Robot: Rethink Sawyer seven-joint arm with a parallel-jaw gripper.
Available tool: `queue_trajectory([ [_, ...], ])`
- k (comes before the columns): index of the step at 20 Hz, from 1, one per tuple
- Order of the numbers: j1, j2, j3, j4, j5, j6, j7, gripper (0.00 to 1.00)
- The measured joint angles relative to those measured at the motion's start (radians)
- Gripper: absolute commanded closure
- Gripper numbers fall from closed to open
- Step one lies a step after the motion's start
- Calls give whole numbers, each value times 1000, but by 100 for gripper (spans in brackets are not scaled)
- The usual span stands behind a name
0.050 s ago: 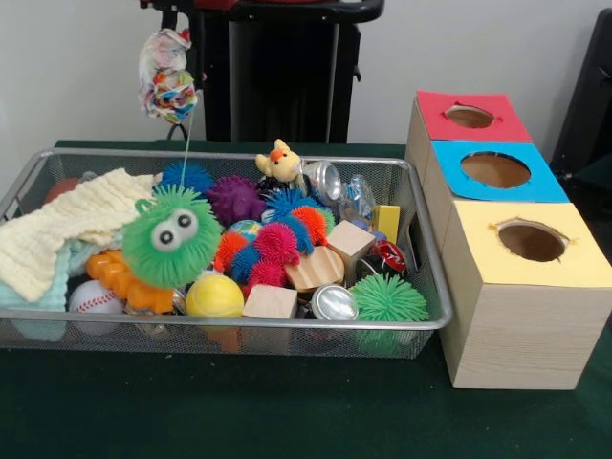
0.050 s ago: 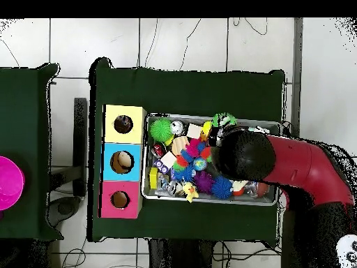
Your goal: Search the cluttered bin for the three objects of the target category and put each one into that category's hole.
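Bin [image 1: 421, 325]: silver wire mesh. Table [image 1: 191, 411]: dark green cover. Box [image 1: 521, 316]: pale wood, tops red [image 1: 469, 117], blue [image 1: 495, 170] and yellow [image 1: 531, 241]. Fuzzy ball [image 1: 172, 237]: green, white eyes with black pupils. Cloth [image 1: 67, 229]: cream knit. Duck [image 1: 280, 163]: yellow, orange beak. Baseball [image 1: 93, 298]: white, red stitching. Spiky balls: purple [image 1: 235, 199], pink [image 1: 276, 243], green [image 1: 387, 299]. Arm [image 2: 307, 171]: red and black.

The red, rounded robot arm link [image 2: 307, 171] has a smooth, glossy casing that tapers toward a large, black, dome-shaped joint housing [image 2: 244, 155] at its end. In the front view, the black pedestal column [image 1: 273, 67] appears as dark vertical panels beneath a flat black top plate with a rounded edge.
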State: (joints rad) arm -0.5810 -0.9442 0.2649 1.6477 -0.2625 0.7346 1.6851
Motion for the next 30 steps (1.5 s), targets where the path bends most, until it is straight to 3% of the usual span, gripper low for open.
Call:
queue_trajectory([
  [9,30,-3,3,20,-23,-12,0,100],
  [21,124,18,-14,74,-99,-210,0,100],
  [30,242,95,-99,74,-127,-314,1,100],
])
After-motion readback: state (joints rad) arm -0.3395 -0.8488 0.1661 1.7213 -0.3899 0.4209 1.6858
